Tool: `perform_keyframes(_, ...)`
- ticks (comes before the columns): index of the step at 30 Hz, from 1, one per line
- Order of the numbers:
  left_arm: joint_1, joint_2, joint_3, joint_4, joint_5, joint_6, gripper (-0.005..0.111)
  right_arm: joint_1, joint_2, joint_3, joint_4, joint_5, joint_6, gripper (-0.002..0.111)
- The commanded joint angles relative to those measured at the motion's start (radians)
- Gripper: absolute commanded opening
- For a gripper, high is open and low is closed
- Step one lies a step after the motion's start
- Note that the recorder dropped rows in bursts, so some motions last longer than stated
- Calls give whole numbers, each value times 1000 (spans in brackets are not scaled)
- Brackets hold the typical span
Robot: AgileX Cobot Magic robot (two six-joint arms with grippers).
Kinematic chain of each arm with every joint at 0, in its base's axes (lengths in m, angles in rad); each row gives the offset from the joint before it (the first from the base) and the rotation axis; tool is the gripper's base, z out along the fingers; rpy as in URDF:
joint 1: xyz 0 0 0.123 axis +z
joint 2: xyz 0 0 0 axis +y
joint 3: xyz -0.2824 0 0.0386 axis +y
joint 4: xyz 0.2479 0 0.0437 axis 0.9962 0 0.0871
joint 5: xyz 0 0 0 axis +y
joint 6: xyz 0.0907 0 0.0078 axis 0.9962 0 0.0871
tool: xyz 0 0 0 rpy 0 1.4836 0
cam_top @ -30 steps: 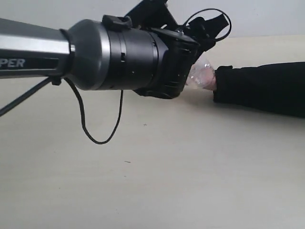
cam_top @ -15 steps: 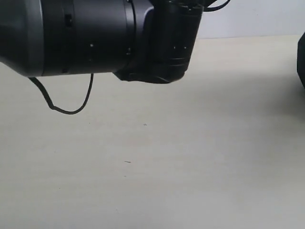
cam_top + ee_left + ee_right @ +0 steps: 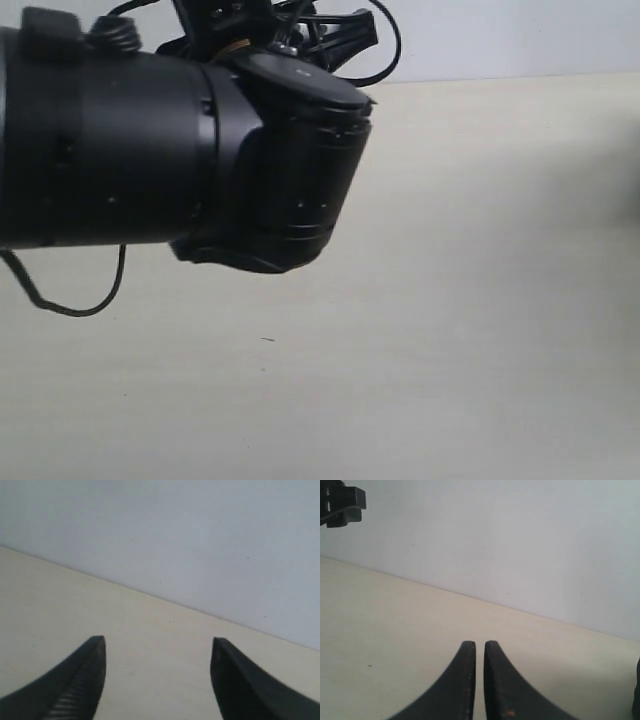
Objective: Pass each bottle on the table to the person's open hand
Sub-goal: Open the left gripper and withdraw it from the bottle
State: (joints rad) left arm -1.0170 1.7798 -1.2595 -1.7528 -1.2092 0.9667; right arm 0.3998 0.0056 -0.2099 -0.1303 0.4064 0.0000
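Gone from the exterior view are the person's black sleeve and the hand with the clear bottle, which lay over the far right of the tabletop (image 3: 450,330) a second ago. The left arm (image 3: 200,160) has drawn back from that spot and now fills the upper left, its thick black body hanging above the tabletop with a thin black cable (image 3: 70,313) looping under it. No bottle and no open hand shows in any view, so where they lie relative to either gripper cannot be told. The left gripper (image 3: 159,647) is released: its two dark fingers (image 3: 80,680) stand wide apart over the tabletop, nothing between them. The right gripper (image 3: 480,647) is clenched on nothing, its fingers nearly touching with only a thin slit between, pointing across the tabletop toward the pale wall (image 3: 520,545).
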Motion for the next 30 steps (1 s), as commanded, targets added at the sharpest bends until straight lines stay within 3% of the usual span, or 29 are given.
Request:
perform_keyframes(1,-10,-68,62,8,-12,-28,37,-4,-6,-7,-1,-13,0,8)
perform_keyframes(4,-19,-72,64,8,-12,-26,0,-4,-6,-7,-1,-13,0,8)
perform_keyframes(11,-56,-70,64,8,24,-20,1,-4,-6,-7,-1,-13,0,8)
perform_keyframes(30,-84,-70,64,23,637,216,1,-4,-6,-7,-1,-13,5,8)
